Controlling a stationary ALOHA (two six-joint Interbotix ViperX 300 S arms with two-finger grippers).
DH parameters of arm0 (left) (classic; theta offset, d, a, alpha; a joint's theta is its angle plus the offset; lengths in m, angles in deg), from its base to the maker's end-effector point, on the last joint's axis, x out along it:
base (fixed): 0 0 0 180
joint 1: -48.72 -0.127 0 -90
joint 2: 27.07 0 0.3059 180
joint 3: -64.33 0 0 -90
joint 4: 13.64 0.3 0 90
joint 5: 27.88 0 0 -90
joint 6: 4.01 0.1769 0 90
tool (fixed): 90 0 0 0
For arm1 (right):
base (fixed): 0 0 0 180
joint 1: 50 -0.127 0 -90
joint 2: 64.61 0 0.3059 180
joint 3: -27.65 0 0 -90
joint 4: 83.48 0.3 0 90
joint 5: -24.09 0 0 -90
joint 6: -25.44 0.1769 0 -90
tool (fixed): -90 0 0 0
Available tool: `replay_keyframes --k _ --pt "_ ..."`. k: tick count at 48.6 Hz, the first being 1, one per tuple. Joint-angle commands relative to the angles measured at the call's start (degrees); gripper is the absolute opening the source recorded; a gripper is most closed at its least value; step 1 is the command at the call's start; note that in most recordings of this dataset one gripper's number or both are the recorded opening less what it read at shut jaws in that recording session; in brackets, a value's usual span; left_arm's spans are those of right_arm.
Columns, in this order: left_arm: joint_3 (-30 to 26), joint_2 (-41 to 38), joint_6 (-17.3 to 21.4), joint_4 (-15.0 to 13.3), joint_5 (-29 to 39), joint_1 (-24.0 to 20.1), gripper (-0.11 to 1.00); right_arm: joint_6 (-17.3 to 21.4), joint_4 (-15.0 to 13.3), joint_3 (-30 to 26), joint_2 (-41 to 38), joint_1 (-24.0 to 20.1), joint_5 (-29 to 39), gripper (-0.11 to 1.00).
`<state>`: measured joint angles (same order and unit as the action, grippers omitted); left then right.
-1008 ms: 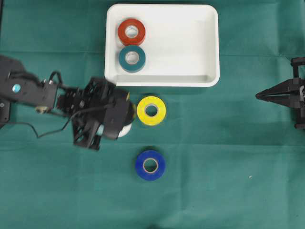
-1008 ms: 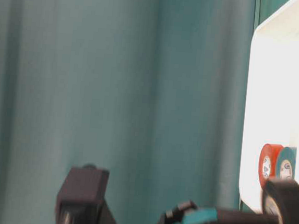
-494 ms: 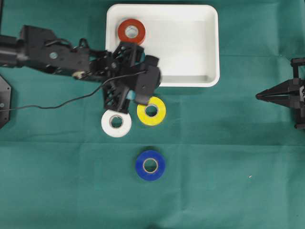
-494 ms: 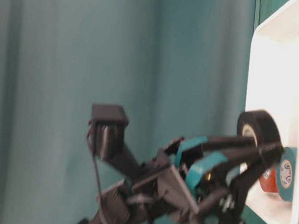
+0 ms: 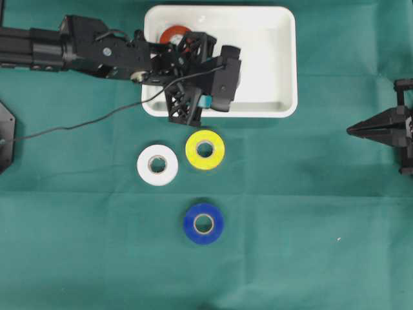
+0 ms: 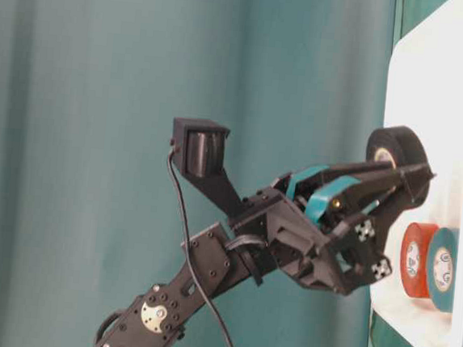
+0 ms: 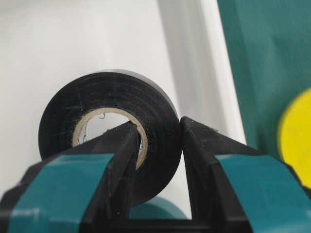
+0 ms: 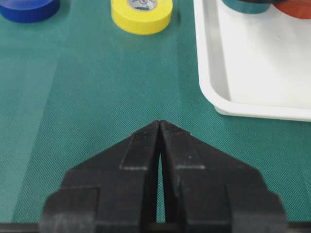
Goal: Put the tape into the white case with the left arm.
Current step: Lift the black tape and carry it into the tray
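Observation:
A black roll of tape [image 7: 104, 104] hangs in my left gripper [image 7: 158, 127], which is shut on it: one finger goes through the roll's hole and the other presses its outer wall. The roll stays above the floor of the white case [image 7: 73, 43]. In the table-level view the same tape [image 6: 400, 152] sits at the gripper's [image 6: 416, 180] tip, raised off the case [image 6: 434, 86]. From overhead the left gripper [image 5: 229, 77] reaches over the case's [image 5: 284, 58] near-left part. My right gripper [image 5: 352, 129] is shut and holds nothing.
In the case lie a red roll [image 5: 169, 32] and a teal roll [image 6: 442, 269]; the arm hides the teal one from overhead. On the green cloth below the case lie a white roll [image 5: 157, 165], a yellow roll [image 5: 205, 149] and a blue roll [image 5: 204, 223].
The left arm has lifted the black tape from beside the white roll and swung it up and right, over the case's near rim. The right arm has not moved.

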<state>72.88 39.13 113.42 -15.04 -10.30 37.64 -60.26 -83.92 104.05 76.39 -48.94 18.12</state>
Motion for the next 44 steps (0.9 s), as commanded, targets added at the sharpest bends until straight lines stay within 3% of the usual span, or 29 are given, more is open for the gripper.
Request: replay_keyframes --k 1,13,20,22,30,44 --pt "-2.11 0.53 0.09 0.09 -0.62 -0.35 0.26 0.09 -0.09 -0.53 -0.35 0.09 -0.62 -0.09" --pt "-2.2 -0.53 -0.35 0.09 -0.53 -0.44 0.26 0.09 -0.09 -0.62 -0.44 0.0 -0.62 -0.09" --pt "-1.76 -0.88 -0.53 0.09 -0.44 -0.44 0.26 0.09 -1.58 -0.7 -0.44 0.0 -0.62 -0.09" --pt "-1.58 -0.88 -0.62 0.09 -0.44 -0.44 0.31 0.09 -1.76 -0.7 -0.44 0.0 -0.62 -0.09" --pt "-0.88 -0.62 -0.79 0.09 -0.26 -0.35 0.76 0.09 -1.76 -0.79 -0.35 0.0 -0.62 -0.09" --pt "0.26 0.53 -0.88 0.09 -0.18 0.53 0.76 0.09 -1.76 -0.79 -0.35 0.0 -0.62 -0.09"
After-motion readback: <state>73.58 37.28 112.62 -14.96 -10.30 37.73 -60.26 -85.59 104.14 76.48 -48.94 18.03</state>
